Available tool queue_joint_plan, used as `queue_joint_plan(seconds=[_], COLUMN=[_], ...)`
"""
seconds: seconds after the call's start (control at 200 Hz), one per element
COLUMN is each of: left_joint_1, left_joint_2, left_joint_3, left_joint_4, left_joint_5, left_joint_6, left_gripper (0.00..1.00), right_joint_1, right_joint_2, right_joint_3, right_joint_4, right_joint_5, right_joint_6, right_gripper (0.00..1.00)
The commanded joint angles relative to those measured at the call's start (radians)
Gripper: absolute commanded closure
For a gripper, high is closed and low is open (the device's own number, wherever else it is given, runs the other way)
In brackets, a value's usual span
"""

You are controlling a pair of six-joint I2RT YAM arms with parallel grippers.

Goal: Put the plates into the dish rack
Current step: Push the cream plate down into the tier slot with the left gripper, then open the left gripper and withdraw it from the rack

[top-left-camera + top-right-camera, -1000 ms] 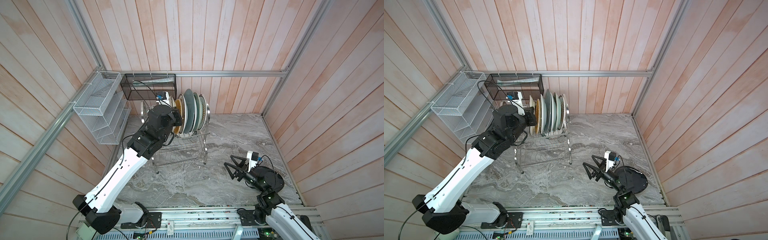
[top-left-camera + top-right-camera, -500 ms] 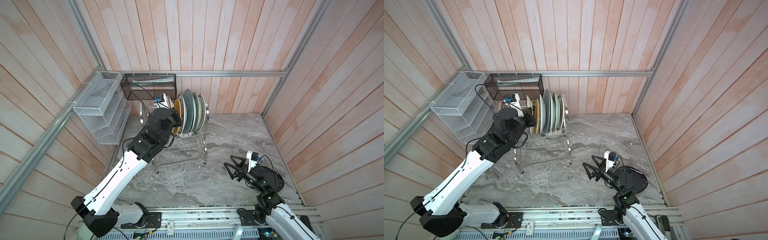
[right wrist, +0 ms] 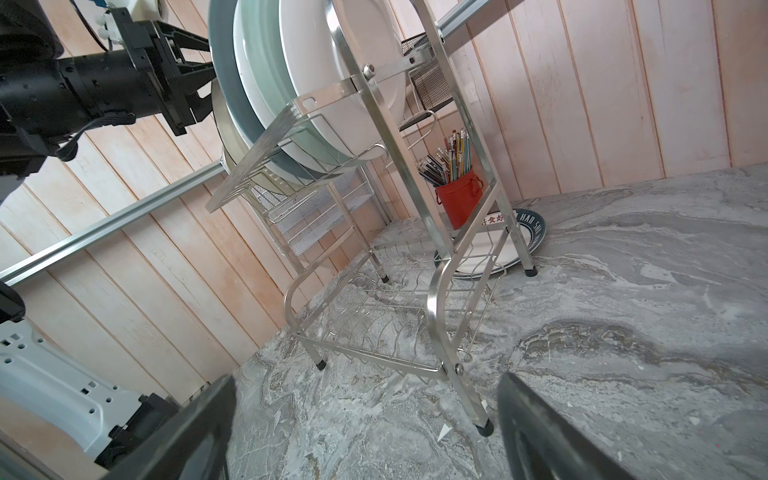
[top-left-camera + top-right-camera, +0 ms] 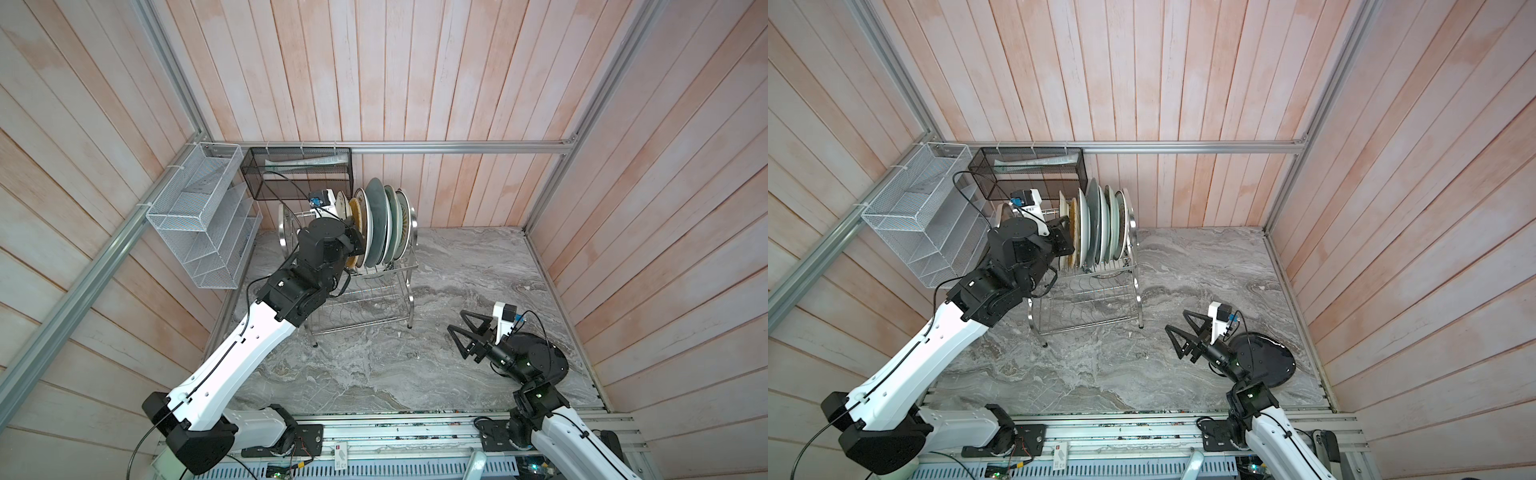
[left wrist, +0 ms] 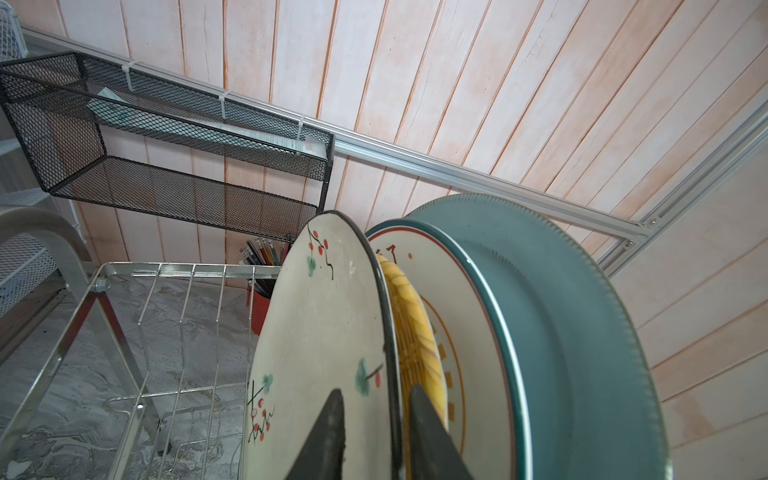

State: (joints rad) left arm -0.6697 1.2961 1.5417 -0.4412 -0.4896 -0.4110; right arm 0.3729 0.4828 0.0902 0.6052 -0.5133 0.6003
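We are looking down on a grey marble tabletop [image 4: 478, 266] walled in by pale wooden boards. The dish rack [image 4: 365, 307] is standing toward the back left corner, near a white mesh organiser [image 4: 195, 220] and a black mesh basket [image 4: 299, 176] that are hanging on the walls. The plates [image 4: 379, 224] are standing on edge in a tight row in the rack's upper tier. The left arm is reaching up to the left end of that row. In the left wrist view the left gripper [image 5: 376, 395] is straddling the black-edged rim of a cream flowered plate [image 5: 320, 332]. Its jaws are standing slightly apart with a sliver of gap on each side, so it is not pinching the plate. Past that plate a yellow woven disc [image 5: 409, 332], a white plate with orange marks [image 5: 461, 345] and a blue-grey plate [image 5: 561, 332] are lining up in turn. A black plate [image 4: 1268, 357] is lying flat at the front right, partly under the right arm. Another plate with a dark lettered rim [image 3: 530, 232] is lying flat at the rack's far end. The right gripper [image 4: 456, 322] is hovering low over the marble between the rack and the black plate, its jaws spread wide and holding nothing. A red pot of pencils [image 3: 457, 199] is standing behind the rack.
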Motion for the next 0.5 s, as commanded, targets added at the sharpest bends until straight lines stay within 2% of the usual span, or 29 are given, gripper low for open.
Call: queue_joint_plan(seconds=[0.0,0.315,0.495], left_joint_1=[-0.002,-0.001,0.0], left_joint_2=[-0.027,-0.081,-0.204], left_joint_3=[0.043,0.124,0.08], left_joint_4=[-0.009,-0.044,-0.062], left_joint_5=[0.024,0.088,0.159], left_joint_6=[0.01,0.032,0.041], left_gripper=[0.66,0.58,0.55], right_joint_1=[0.008,0.008,0.008], right_joint_2=[-0.001,-0.001,-0.003], right_joint_3=[0.011,0.012,0.013], right_joint_4=[0.002,-0.014,-0.035], right_joint_5=[0.013,0.032,0.057], right_joint_6=[-0.014,-0.036,-0.057], right_gripper=[0.02,0.02,0.02])
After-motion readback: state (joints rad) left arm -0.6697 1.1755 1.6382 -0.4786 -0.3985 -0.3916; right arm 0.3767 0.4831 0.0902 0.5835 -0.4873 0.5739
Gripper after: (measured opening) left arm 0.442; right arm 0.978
